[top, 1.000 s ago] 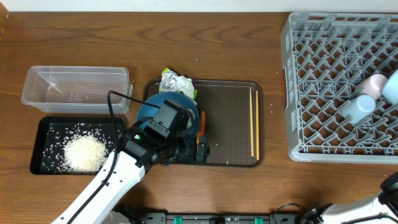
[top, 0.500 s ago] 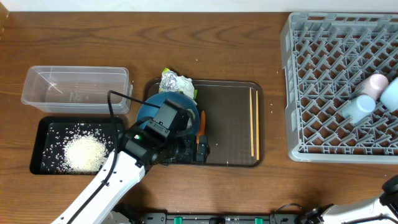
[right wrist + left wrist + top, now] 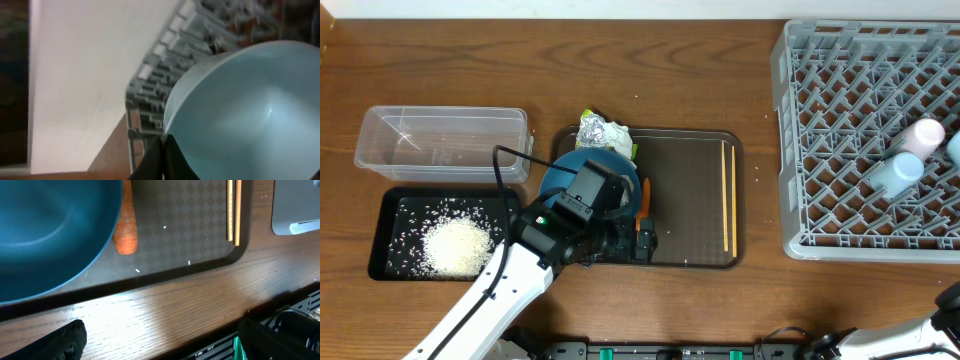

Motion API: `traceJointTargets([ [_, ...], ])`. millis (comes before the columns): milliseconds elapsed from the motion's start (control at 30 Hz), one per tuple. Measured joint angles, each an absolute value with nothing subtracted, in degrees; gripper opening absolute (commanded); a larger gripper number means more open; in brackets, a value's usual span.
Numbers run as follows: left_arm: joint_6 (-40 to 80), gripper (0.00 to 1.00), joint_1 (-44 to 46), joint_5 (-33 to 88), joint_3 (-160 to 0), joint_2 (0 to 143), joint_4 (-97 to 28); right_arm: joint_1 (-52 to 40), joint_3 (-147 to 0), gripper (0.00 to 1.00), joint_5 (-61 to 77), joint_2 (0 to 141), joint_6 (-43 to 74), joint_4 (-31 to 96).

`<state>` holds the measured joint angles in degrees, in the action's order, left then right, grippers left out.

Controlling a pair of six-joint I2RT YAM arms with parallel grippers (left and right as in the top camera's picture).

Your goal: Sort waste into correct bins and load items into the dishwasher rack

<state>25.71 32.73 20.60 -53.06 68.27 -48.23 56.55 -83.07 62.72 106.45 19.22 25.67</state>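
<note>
My left gripper [image 3: 162,345] stands open and empty over the front edge of the brown tray [image 3: 690,170]. On that tray are the large dark blue bowl [image 3: 50,230], the orange carrot [image 3: 126,225] beside it, the foil wrapper [image 3: 603,133] and the chopsticks [image 3: 728,195]. Rice [image 3: 455,245] lies heaped in the black tray [image 3: 390,215]; the clear tub [image 3: 440,140] holds nothing I can see. My right gripper [image 3: 162,160] is shut on the rim of the small light blue bowl [image 3: 240,115] above the grey rack [image 3: 850,120]. Only an edge of that bowl [image 3: 955,148] shows overhead.
A whitish-pink cup [image 3: 921,134] and a light blue cup [image 3: 892,172] lie in the rack's right half. The left arm [image 3: 520,265] covers part of the dark blue bowl. A few stray rice grains [image 3: 164,227] dot the brown tray. A white wall runs behind the rack.
The small light blue bowl has moved right over the rack, almost out of the overhead view. The left arm has stayed still.
</note>
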Motion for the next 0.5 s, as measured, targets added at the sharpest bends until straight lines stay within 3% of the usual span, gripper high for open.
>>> traceJointTargets([
  [500, 25.7, 1.00, 32.7, 20.6, -53.1, 68.3, -48.2, 56.5, -83.1, 0.01, 59.2, 106.5, 23.5, 14.6],
])
